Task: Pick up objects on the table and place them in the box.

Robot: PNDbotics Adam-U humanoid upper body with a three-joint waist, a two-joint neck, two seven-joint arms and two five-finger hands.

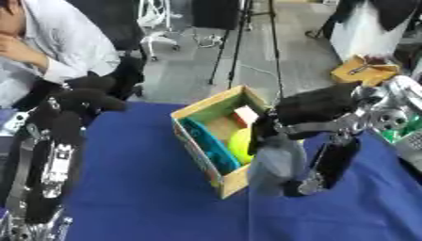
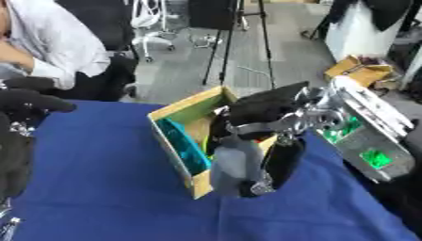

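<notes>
Right hand [image 1: 309, 117] curled round a grey object [image 1: 276, 167], held just beside the box [image 1: 216, 109]. Box on blue worktop [image 1: 140, 188], containing teal, yellow and orange-white items. Left hand [image 1: 82, 101] raised at left, fingers relaxed, holding nothing.

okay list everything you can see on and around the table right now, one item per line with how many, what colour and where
Table: one, blue cloth, fills the foreground.
Box: one, tan cardboard, open, table centre.
Teal thing: one, inside box, along its left wall.
Yellow-green thing: one, inside box, right side.
Pale block: one, orange-edged, inside box, far end.
Grey thing: one, held just right of the box.
Right hand: black, curled round the grey thing.
Left hand: black, raised at table's left edge, fingers unclear.
</notes>
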